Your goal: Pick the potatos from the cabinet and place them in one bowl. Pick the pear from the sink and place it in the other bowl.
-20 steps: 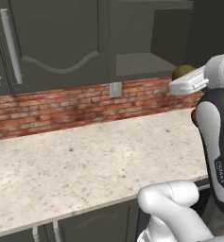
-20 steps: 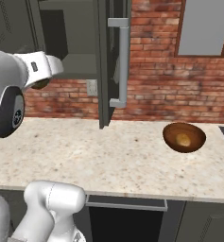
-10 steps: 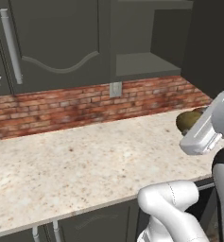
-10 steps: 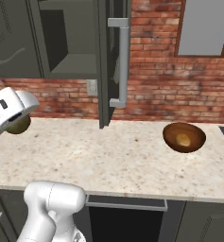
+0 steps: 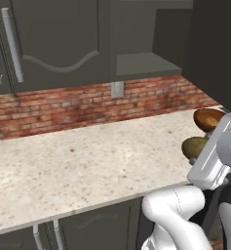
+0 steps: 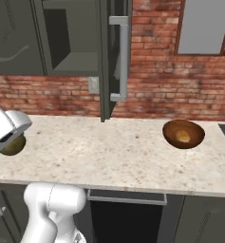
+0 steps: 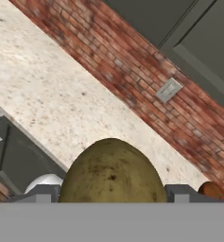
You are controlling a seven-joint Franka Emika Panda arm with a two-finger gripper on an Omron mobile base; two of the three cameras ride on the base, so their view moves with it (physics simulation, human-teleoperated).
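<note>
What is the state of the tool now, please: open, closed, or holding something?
Tool: closed on the olive-brown potato, carried above the counter edge.

Potato (image 7: 112,172) olive-brown, speckled; bowl (image 6: 183,134) dk brown; backsplash (image 6: 180,90) red brick; cabinet (image 5: 53,44) dk grey.

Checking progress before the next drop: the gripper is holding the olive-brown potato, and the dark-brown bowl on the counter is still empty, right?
Not quite. The gripper does hold the olive-brown potato, but the dark-brown bowl is not empty: the right base view shows the golden-tan potato lying inside it.
</note>
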